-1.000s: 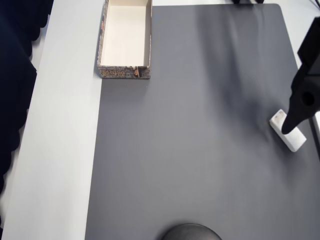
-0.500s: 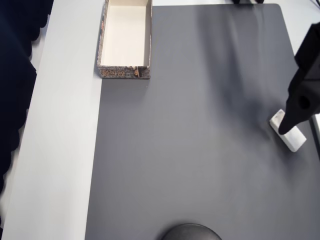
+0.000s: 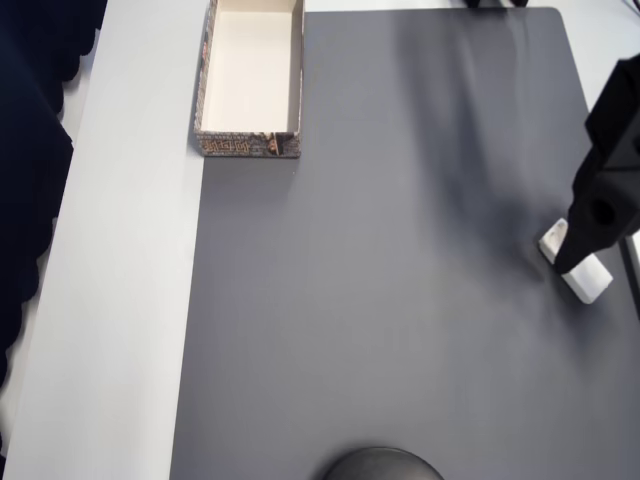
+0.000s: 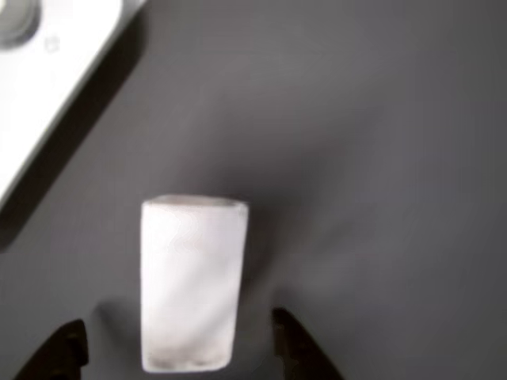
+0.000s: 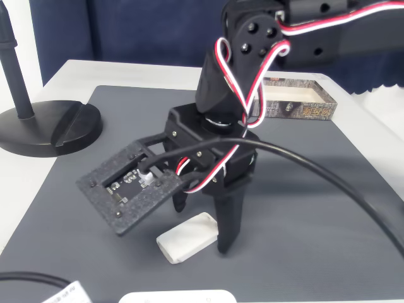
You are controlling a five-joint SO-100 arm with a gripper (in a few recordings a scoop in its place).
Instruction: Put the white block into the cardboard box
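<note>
Overhead view: block (image 3: 588,277) lying flat on the grey mat (image 3: 380,300) at the 3 o'clock edge, well apart from the box (image 3: 250,145) at 11 o'clock, which straddles the mat's border with the pale worktop (image 3: 120,300). The black gripper (image 3: 572,258) stands over the block's middle, hiding part of it. Wrist view: fingers (image 4: 297,348) apart, one tip either side of the block's (image 4: 192,281) near end, neither clearly touching it. Fixed view: gripper (image 5: 202,224) pointing down with the block (image 5: 186,238) between its fingers on the mat; box (image 5: 297,104) behind the arm at 1 o'clock; a round black stand base (image 5: 47,126) at 9 o'clock
</note>
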